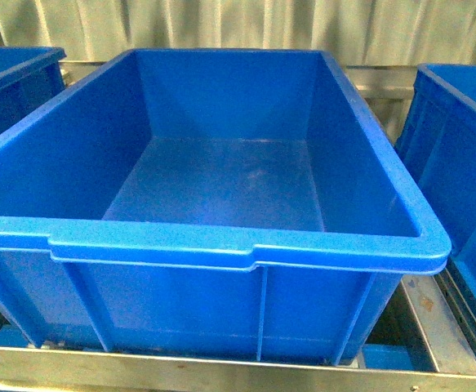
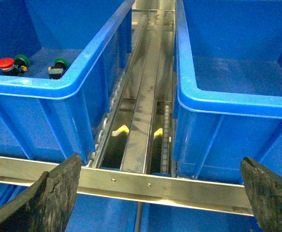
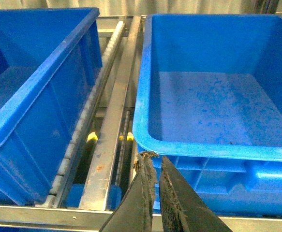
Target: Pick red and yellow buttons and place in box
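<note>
In the left wrist view one red button (image 2: 5, 63) lies inside the blue bin (image 2: 58, 89) on the left, near its front corner. The other red button and the yellow button are not in view. My left gripper (image 2: 160, 162) is open and empty, its fingers (image 2: 58, 188) spread wide over the metal rail in front of the gap between two bins. The large empty blue box (image 1: 221, 237) fills the front view; it also shows in the left wrist view (image 2: 228, 104). My right gripper (image 3: 154, 162) is shut and empty, just before the rim of a blue bin (image 3: 203, 145). Neither arm shows in the front view.
Two green-capped buttons (image 2: 22, 60) (image 2: 60, 63) lie beside the red one. Metal roller rails (image 2: 148, 96) run between the bins, with small yellow tabs (image 2: 121, 130) beneath. A metal crossbar (image 1: 221, 367) runs along the front. More blue bins (image 1: 458, 163) flank the middle box.
</note>
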### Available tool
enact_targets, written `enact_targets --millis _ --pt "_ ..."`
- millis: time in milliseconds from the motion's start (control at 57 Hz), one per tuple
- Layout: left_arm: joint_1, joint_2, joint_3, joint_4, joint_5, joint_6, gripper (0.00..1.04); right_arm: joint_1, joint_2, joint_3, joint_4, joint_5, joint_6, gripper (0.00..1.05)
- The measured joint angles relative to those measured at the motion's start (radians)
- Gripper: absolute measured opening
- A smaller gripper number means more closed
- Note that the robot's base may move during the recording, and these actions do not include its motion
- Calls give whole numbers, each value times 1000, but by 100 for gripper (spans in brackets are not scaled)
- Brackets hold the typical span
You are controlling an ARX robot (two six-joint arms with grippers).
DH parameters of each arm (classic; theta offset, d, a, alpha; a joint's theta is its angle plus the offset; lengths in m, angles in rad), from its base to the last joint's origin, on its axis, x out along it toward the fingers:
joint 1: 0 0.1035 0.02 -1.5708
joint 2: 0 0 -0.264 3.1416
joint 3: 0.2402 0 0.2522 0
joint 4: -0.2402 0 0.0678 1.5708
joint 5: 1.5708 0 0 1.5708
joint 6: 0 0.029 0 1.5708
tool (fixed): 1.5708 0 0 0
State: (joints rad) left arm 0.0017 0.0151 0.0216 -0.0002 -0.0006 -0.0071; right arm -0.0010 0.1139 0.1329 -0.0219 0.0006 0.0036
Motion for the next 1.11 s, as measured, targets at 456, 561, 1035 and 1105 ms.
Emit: enact_targets --millis 456,561,1035,1105 --pt "0 0 0 0 0 0 97 0 -52 -68 9 0 0 4" --pt "0 0 0 0 0 0 97 0 -62 -81 13 0 0 4" --pt "0 0 0 0 0 0 97 0 -108 -102 19 0 0 4" --pt "0 0 0 0 0 0 97 0 -108 -102 19 0 0 4"
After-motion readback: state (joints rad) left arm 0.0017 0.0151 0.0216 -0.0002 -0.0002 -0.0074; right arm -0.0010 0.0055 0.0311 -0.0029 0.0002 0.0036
